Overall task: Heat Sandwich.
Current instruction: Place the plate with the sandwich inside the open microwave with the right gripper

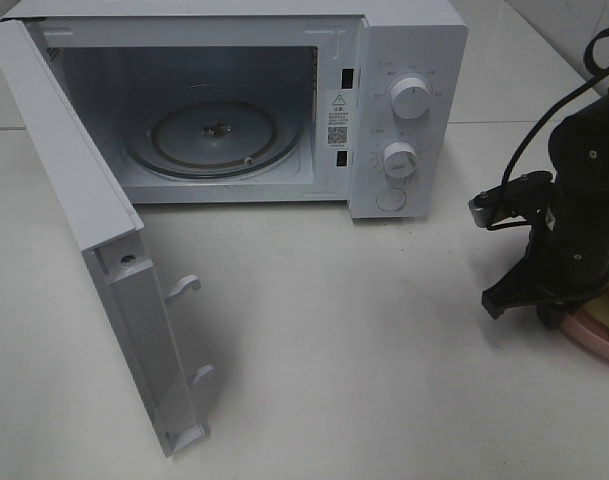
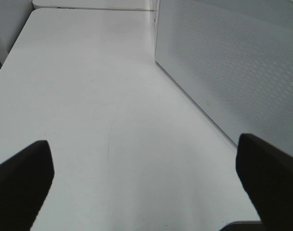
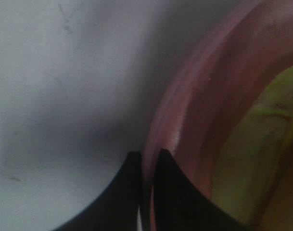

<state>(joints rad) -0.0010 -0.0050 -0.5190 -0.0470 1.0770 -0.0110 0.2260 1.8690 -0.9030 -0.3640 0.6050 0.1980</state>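
Left end effector (image 2: 144, 161) is fully spread and empty over bare desk (image 2: 88, 96) beside the microwave (image 1: 404, 60), I reckon to stay clear. Door (image 1: 104, 260) is swung wide and the turntable (image 1: 214, 135) is bare, ready to load. Far right, my right end effector (image 3: 147, 156) is pinched on the pink plate (image 3: 194, 96) rim, likely so the sandwich (image 3: 261, 144) on it rides uncrushed.
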